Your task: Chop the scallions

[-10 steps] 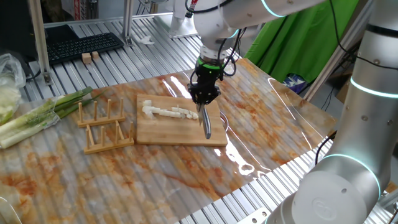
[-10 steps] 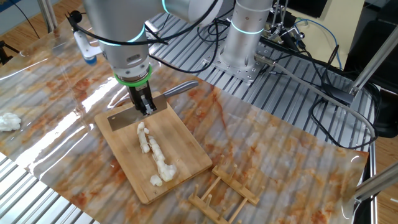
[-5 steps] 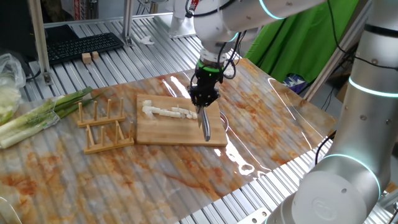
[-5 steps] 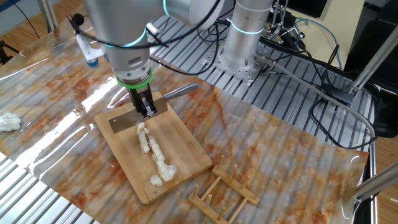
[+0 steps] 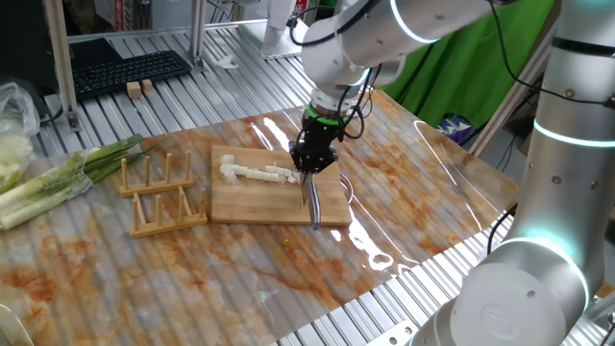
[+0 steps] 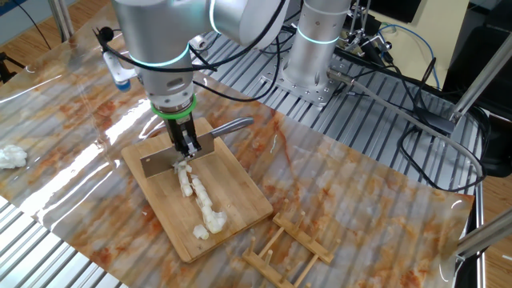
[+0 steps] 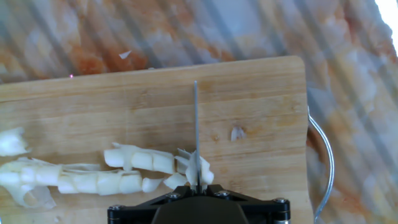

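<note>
Gripper pinches knife over board, blade at the scallions end. Other side: knife across stalk tip. Hand view: blade edge-on among cut pieces.

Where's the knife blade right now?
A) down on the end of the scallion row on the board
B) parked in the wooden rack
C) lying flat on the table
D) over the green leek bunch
A: the knife, clamped in the gripper, has its edge on the end piece of the scallions on the board.
</note>
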You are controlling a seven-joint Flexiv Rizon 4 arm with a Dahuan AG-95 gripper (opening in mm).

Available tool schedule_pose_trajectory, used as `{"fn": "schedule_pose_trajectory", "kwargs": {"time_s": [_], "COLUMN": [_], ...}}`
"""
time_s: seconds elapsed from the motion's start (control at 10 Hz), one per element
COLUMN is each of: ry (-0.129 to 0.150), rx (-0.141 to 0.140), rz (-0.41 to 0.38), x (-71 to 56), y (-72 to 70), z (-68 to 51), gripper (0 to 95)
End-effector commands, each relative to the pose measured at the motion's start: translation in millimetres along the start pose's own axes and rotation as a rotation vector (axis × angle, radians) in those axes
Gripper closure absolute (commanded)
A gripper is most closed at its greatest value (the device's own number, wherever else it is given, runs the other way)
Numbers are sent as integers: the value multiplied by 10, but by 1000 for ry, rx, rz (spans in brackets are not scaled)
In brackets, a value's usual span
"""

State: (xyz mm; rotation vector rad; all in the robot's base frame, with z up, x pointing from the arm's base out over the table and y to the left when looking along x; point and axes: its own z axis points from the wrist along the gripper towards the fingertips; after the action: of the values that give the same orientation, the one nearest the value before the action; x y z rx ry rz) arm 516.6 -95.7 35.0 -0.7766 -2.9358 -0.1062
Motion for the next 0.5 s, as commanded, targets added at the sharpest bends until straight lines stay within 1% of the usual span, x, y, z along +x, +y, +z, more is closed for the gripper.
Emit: {"fn": "schedule_pose_trajectory", "kwargs": {"time_s": [0.1,0.2,0.3,0.4,0.5], "ry": [-9,1,11,14,12], "rx": [19,30,50,46,53], "rz": [-7,-11,-16,-9,-17], "x": [-1,22,53,74,89], "y": [13,19,28,37,37], "z": [55,-12,-171,-273,-320], "gripper": [950,950,950,950,950]}}
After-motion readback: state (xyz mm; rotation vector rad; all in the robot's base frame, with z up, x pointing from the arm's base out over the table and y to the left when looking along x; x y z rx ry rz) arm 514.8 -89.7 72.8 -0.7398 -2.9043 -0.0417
